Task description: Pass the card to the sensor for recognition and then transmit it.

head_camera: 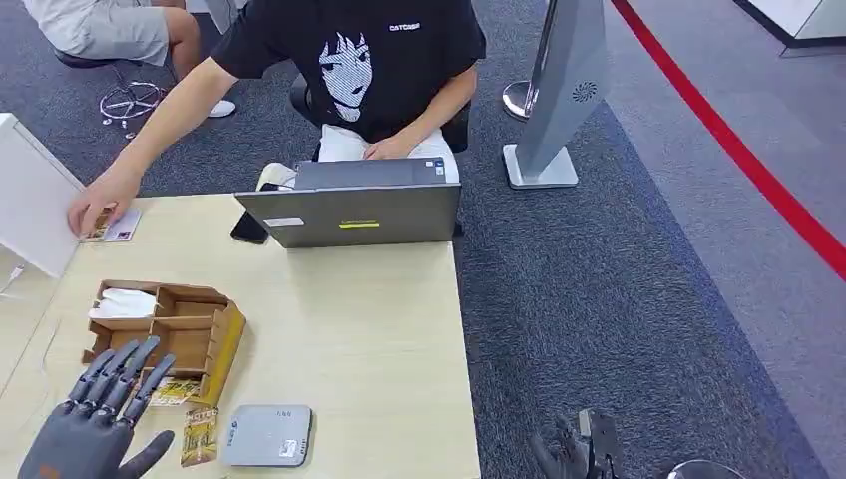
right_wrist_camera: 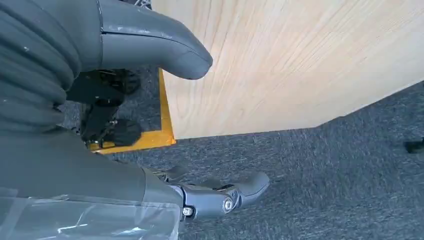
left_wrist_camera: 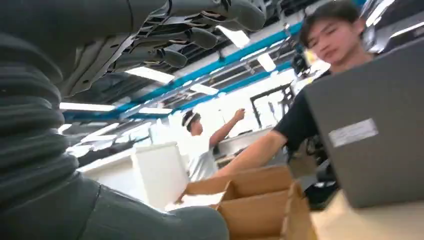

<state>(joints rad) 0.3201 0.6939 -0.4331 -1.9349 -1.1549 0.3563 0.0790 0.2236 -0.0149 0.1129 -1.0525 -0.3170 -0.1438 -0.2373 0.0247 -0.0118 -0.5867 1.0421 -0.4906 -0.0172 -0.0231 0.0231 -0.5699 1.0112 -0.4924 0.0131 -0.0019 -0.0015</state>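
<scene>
The table (head_camera: 379, 329) is pale wood-grain, the compartment box (head_camera: 170, 324) brown cardboard, the laptop (head_camera: 354, 212) grey with a yellow sticker. The person's T-shirt (head_camera: 349, 50) is black with a white face print. A red stripe (head_camera: 738, 150) crosses the lighter grey floor beside the dark carpet (head_camera: 619, 299).

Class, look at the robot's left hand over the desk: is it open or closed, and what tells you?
Open. The left hand hovers by the cardboard organizer with fingers spread, holding nothing.
</scene>
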